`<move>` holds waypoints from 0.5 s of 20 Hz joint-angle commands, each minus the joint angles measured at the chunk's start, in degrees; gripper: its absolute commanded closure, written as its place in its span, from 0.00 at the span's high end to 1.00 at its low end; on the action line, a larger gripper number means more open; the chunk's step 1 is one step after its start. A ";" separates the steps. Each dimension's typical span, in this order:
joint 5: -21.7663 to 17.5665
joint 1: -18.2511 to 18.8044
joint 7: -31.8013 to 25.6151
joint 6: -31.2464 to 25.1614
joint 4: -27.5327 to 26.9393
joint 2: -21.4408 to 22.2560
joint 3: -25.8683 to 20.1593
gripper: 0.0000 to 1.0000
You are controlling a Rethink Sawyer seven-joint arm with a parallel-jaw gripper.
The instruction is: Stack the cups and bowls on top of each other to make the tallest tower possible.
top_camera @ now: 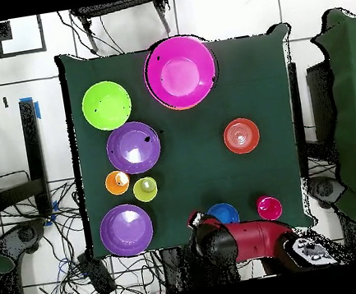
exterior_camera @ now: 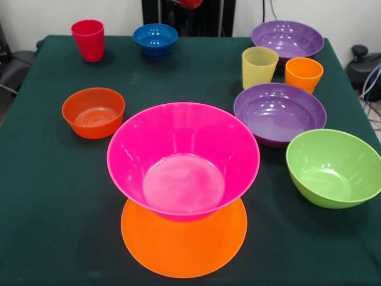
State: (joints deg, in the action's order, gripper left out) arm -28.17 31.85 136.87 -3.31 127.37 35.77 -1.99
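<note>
Tower [exterior_camera: 183,196]: glossy hot pink bowl [exterior_camera: 183,161] upright on an upturned orange bowl [exterior_camera: 184,247], at the green table's [exterior_camera: 47,208] near edge.
Gripper [top_camera: 195,219]: by the blue bowl [exterior_camera: 155,38]; opening cannot be told.

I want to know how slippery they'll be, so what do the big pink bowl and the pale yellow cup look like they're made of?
Pink bowl: apparently hard glossy plastic, with bright reflections on its inner wall. Yellow cup: likely thin translucent plastic, duller and slightly see-through.
</note>
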 commanded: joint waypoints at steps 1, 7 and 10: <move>1.26 -2.23 3.81 4.84 -8.81 -7.58 -5.13 1.00; 0.54 -2.61 2.97 4.37 -10.51 -6.96 -3.68 1.00; 0.27 -2.58 2.56 3.72 -10.79 -6.04 -3.40 1.00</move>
State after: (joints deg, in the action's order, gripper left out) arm -28.16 31.11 136.88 -2.26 123.86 31.34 -2.01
